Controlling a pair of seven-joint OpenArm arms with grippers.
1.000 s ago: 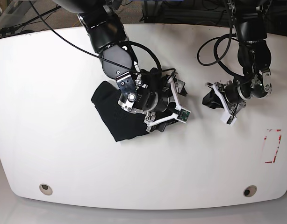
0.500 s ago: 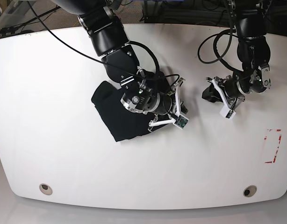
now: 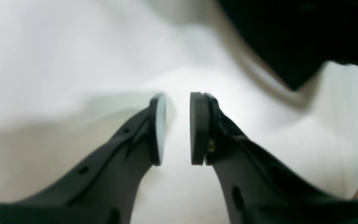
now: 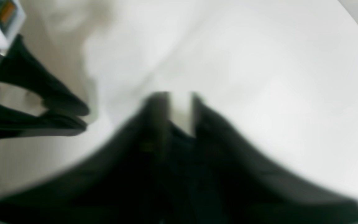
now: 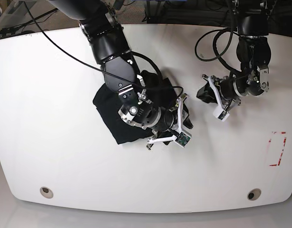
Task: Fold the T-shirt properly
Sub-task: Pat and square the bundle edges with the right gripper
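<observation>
Mostly, the white worktop [image 5: 55,95] lies bare, and the T-shirt [image 5: 115,116] sits on it as a dark, fairly flat shape toward nine o'clock of centre, partly hidden under the right arm. It looks laid out broad and flat, though its edges seem uneven, so tidying probably remains. The right hand [image 5: 180,122] hovers at the cloth's three o'clock edge, its jaws slightly apart over bare worktop, gripping nothing. Toward two o'clock, the left hand [image 3: 178,129] shows a narrow gap, empty.
</observation>
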